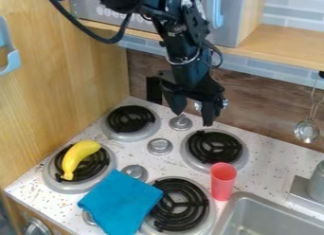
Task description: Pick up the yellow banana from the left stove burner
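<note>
The gripper (192,116) hangs open above the back of the stove, between the two rear burners, with nothing between its fingers. A yellow banana (78,158) lies on the front left burner (101,174). The blue cloth (120,202) is spread on the stove top, between the front left burner and the front right burner (203,208). A red cup (222,181) stands upright beside the front right burner, close to the sink (240,201).
Metal knobs (159,146) sit between the burners. A ladle (307,131) hangs at the right wall, and a faucet (316,184) stands by the sink. Wooden wall at left; shelf (284,44) and microwave (221,21) above.
</note>
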Robot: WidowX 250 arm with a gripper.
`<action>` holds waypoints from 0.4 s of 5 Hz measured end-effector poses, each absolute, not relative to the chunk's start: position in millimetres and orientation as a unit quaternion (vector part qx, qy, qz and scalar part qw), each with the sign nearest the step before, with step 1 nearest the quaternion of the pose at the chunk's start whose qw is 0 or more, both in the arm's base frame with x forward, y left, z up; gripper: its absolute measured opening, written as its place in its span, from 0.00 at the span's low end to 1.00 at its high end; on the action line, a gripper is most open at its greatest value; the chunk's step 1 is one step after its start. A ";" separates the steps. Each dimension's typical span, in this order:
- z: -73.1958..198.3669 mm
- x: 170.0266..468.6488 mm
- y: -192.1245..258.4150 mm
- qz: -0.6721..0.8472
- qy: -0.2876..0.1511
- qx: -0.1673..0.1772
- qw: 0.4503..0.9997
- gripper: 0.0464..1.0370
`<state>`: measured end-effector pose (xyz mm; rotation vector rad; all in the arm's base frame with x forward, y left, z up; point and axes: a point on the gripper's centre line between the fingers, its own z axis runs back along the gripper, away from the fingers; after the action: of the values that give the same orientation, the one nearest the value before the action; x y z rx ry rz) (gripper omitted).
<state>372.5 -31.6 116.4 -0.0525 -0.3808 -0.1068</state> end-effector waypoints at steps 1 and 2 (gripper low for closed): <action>106.3 370.2 -32.0 -0.054 -0.175 -0.026 0.983 0.97; 88.2 362.8 -23.0 -0.051 -0.146 -0.019 0.988 0.97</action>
<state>362.8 -23.0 88.2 -0.0386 -0.2924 -0.1023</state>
